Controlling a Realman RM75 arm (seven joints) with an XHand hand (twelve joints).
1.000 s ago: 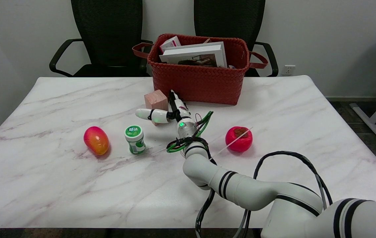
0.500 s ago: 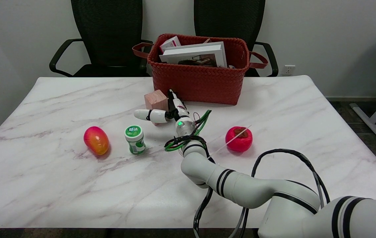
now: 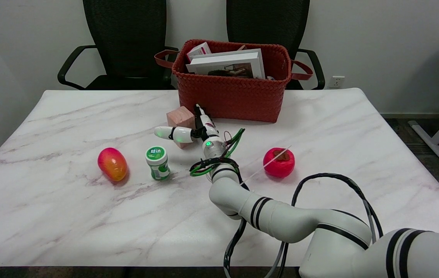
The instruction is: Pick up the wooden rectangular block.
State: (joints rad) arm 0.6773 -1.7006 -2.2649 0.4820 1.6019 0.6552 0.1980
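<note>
White right arm [image 3: 281,222] with black bands, green wires, white fingers [image 3: 173,133].

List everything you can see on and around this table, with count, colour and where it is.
wooden block: 1, pale pinkish wood, mid-table in front of the basket, between the right hand's fingers
basket: 1, red woven, far middle of the table
books and boxes: several, mostly white, inside the basket
bottle: 1, green and white, upright, near-left of the block
mango-like fruit: 1, red-yellow, left of the bottle
red fruit: 1, right of the arm
table: 1, white marble
chairs: 2, black, behind the table
right hand: 1, white and black, fingers either side of the block; whether they grip it is unclear
</note>
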